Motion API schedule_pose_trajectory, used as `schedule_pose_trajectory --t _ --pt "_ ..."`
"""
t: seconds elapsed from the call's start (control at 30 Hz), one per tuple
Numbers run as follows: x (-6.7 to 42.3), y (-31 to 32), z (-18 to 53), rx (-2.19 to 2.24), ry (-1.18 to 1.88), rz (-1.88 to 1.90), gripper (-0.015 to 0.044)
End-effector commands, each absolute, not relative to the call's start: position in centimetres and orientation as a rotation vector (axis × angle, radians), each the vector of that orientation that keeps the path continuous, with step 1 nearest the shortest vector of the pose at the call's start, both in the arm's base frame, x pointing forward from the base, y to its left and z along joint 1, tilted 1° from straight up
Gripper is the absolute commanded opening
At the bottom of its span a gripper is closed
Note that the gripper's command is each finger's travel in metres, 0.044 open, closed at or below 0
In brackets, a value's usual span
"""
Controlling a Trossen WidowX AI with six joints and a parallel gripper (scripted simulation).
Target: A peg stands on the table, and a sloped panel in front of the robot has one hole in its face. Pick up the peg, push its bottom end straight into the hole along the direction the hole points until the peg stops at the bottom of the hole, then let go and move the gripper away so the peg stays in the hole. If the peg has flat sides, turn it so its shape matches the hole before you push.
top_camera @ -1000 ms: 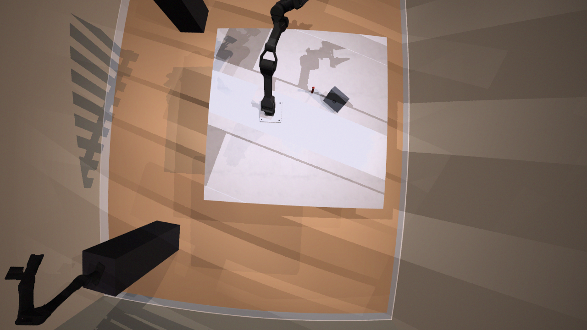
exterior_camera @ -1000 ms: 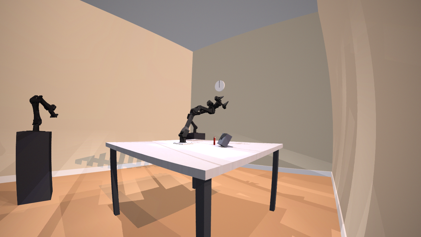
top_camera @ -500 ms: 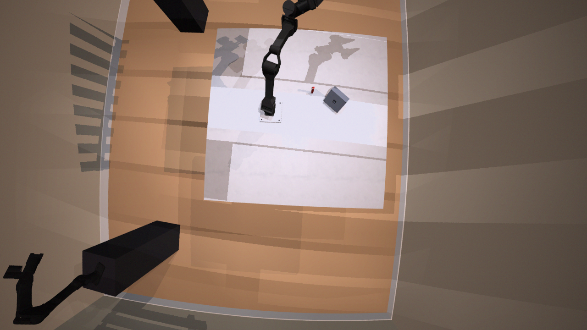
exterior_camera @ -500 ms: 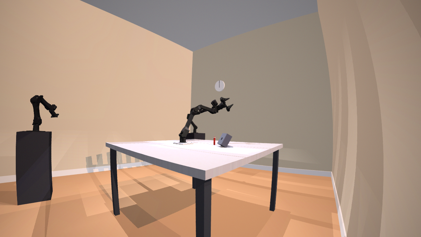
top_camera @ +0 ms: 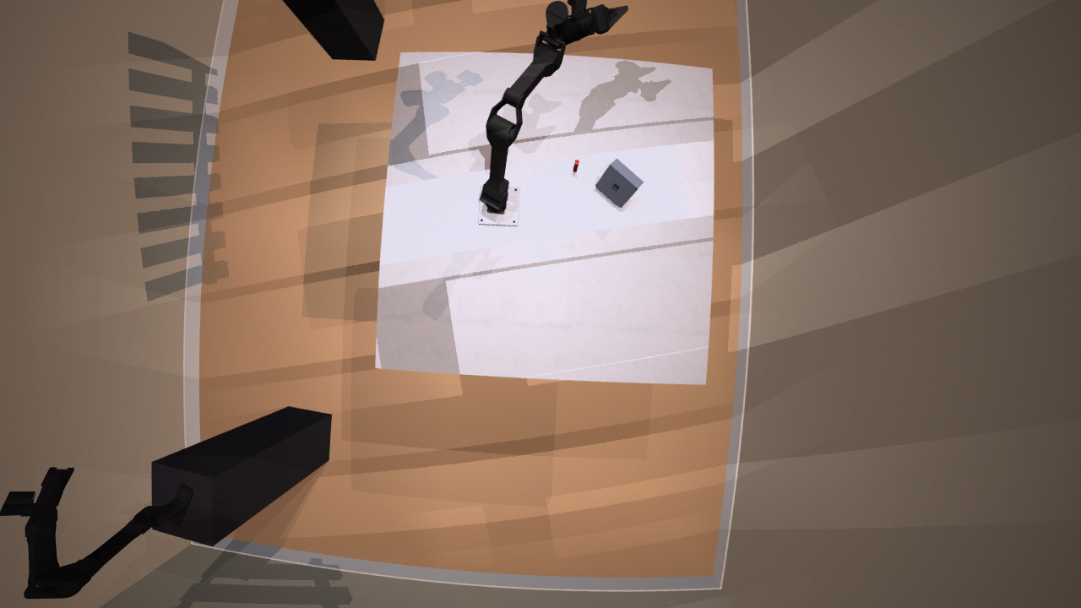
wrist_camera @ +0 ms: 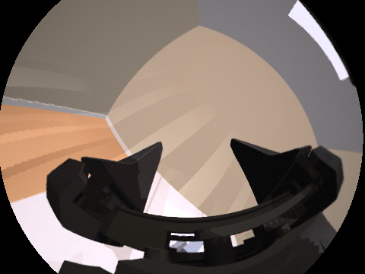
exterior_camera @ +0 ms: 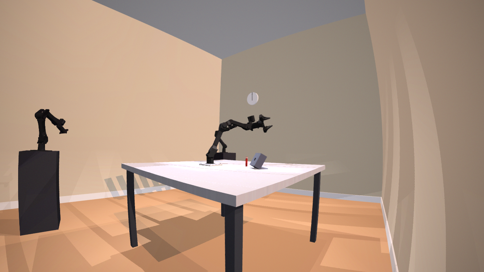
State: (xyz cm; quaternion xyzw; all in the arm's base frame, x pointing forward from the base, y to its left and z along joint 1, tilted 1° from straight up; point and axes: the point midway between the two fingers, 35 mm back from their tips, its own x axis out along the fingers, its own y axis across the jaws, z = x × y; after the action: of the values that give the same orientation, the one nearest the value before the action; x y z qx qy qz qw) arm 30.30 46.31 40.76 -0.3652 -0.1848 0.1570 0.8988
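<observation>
The black six-joint arm [exterior_camera: 221, 130] stands on a pale square base plate [top_camera: 513, 220] on the white rectangular table [exterior_camera: 216, 184]. The arm is stretched out high above the table, w/ its black hand [exterior_camera: 267, 122] pointing almost level into the room, well above the things below. The hand is spread nearly to its widest and has hold of nothing; in the wrist view both dark pointed fingers stand far apart, and only wall, ceiling and a bit of the white tabletop show between them.

The small red peg [exterior_camera: 246, 161] stands upright on the table, approx. between the arm's base and the grey sloped block with one dark hole in its face [exterior_camera: 258, 160]. Peg and block are near each other but apart, not touching. From the top view the red peg [top_camera: 576, 165] is just beside the block [top_camera: 618, 183], and the hole looks square-ish, but it is too small to tell for sure.

In the room, a second black arm [exterior_camera: 47, 125] stands on a tall black pedestal [exterior_camera: 38, 189] by the wall, and a round white clock [exterior_camera: 252, 98] hangs on the far wall.
</observation>
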Motion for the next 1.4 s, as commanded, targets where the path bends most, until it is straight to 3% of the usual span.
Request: schedule_pose_trajectory --t 0.0,0.73,1.37 --pt "31.5 46.0 39.1 -0.765 -0.327 0.372 0.0440" --pt "37.1 40.2 27.7 -0.720 0.172 0.556 0.0440" --pt "36.7 30.8 18.6 -0.533 0.750 0.522 0.0440"
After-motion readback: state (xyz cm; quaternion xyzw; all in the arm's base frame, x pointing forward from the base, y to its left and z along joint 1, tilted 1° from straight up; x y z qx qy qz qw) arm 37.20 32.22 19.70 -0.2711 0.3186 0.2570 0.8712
